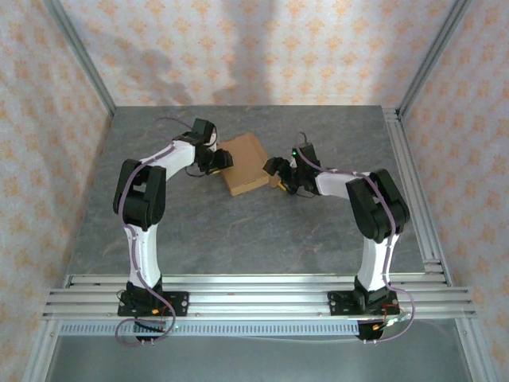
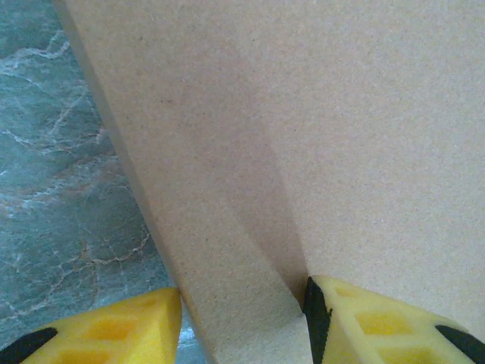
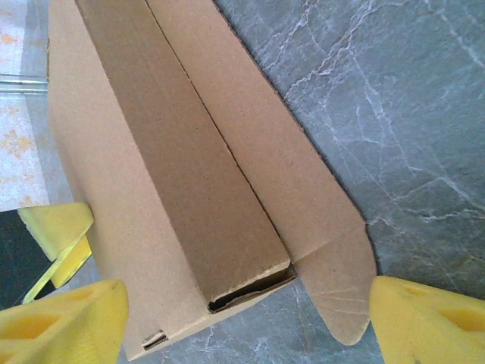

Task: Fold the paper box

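The paper box [image 1: 246, 159] is a shallow brown cardboard box lying a little behind the middle of the table. My left gripper [image 1: 215, 161] is at its left side. In the left wrist view its yellow fingers [image 2: 379, 322] close on the box's side wall [image 2: 227, 250] from both sides. My right gripper [image 1: 278, 171] stands open at the box's right end, its fingers wide apart and not touching the box [image 3: 189, 167]. A loose rounded flap [image 3: 341, 280] sticks out between them beside a slit in the end wall. The left gripper's yellow fingertip [image 3: 54, 226] shows behind the box.
The grey marbled table [image 1: 254, 231] runs all around the box. Aluminium rails [image 1: 254, 290] carry the arm bases at the near edge, and another rail [image 1: 413, 191] runs along the right side. Patterned walls enclose the back and sides.
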Controlling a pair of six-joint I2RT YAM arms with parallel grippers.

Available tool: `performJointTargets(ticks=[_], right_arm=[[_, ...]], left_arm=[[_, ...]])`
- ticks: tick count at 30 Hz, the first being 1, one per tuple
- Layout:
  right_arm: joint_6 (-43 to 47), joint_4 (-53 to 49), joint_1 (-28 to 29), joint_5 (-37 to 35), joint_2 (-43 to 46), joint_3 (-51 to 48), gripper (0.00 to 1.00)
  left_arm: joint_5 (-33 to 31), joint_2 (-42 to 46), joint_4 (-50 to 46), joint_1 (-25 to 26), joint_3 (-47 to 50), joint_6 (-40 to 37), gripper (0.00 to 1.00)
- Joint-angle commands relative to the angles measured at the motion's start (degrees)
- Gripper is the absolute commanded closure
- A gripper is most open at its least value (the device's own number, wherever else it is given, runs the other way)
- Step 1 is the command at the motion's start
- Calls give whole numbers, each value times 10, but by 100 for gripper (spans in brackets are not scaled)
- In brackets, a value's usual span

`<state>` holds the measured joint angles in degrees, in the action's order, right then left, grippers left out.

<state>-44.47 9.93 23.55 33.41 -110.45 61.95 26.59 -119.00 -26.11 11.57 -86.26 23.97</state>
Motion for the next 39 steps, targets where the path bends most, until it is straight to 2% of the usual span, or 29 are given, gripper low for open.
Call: performJointTargets(ticks=[1,7,14,24,34,39], right_arm=[[5,15,-1,-40,-15,19,18],[-3,-17,-2,-86,22,-10,18],[-68,40,23,-84,44,-62,20],[-51,29,27,-60,6,-20,30],[-30,44,25,-56,-5,1,29],[-35,62,19,-57,-14,7,28]], left_arm=[[-23,-31,-63,0,12,-14,58],[-20,-31,-61,-1,8,-7,58],[-17,-33,-59,-1,3,-3,58],[-17,-29,-55,-1,12,-5,58],[-13,-29,-55,-1,14,-8,58],[-8,-28,-52,-3,18,-7,63]])
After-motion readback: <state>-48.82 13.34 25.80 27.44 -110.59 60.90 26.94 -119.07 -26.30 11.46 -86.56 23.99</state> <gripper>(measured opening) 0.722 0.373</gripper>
